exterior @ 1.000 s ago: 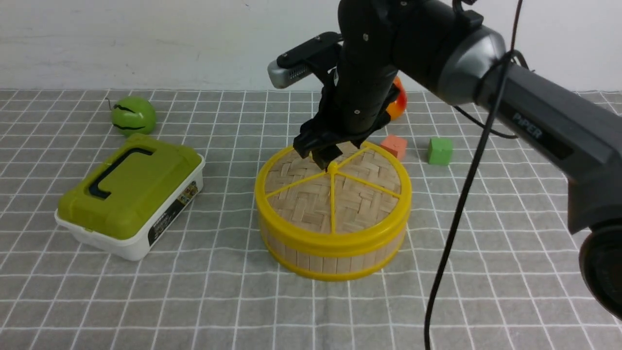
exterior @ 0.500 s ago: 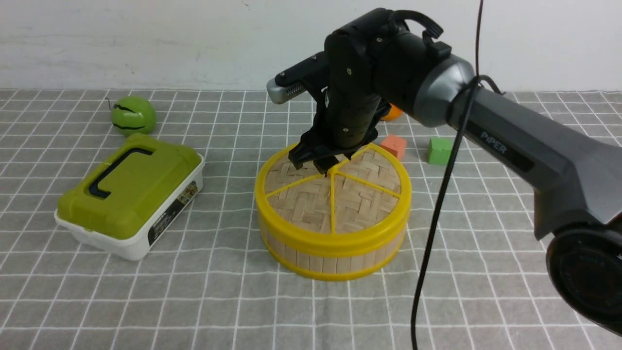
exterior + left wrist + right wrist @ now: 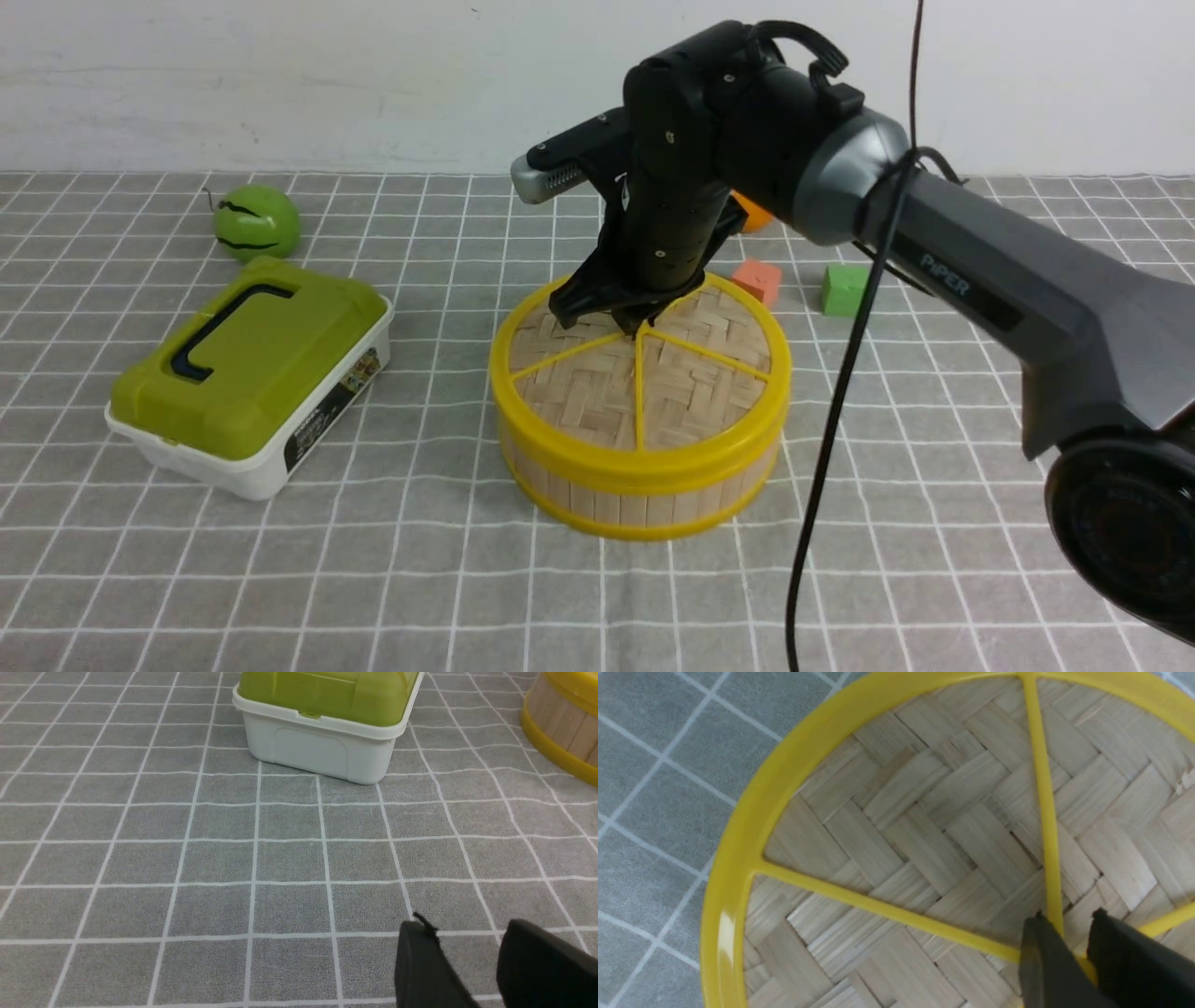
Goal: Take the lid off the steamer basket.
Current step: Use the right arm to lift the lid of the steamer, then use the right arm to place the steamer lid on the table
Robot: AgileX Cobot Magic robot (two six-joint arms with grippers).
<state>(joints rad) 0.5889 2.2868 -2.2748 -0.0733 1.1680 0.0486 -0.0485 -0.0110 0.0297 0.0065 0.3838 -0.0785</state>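
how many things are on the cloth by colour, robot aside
green: 3 (green fruit, green-lidded box, green cube)
orange: 2 (orange cube, orange fruit behind the arm)
yellow and bamboo: 2 (lid, steamer basket)
total: 7

Grey checked surface [image 3: 280, 579] carrying six things.
Steamer basket [image 3: 635, 499] in the middle, green-lidded white box [image 3: 247, 373] to its left; green ball [image 3: 256, 221], orange fruit, orange cube [image 3: 756, 280] and green cube [image 3: 846, 289] farther back.

Bright, even light leaves only soft shadows on the desk [image 3: 420, 579] around the steamer basket [image 3: 644, 495]. The lid [image 3: 924, 830] has a faint sheen on its yellow rim, and the right claw [image 3: 1070, 926] looks slightly blurred close up.
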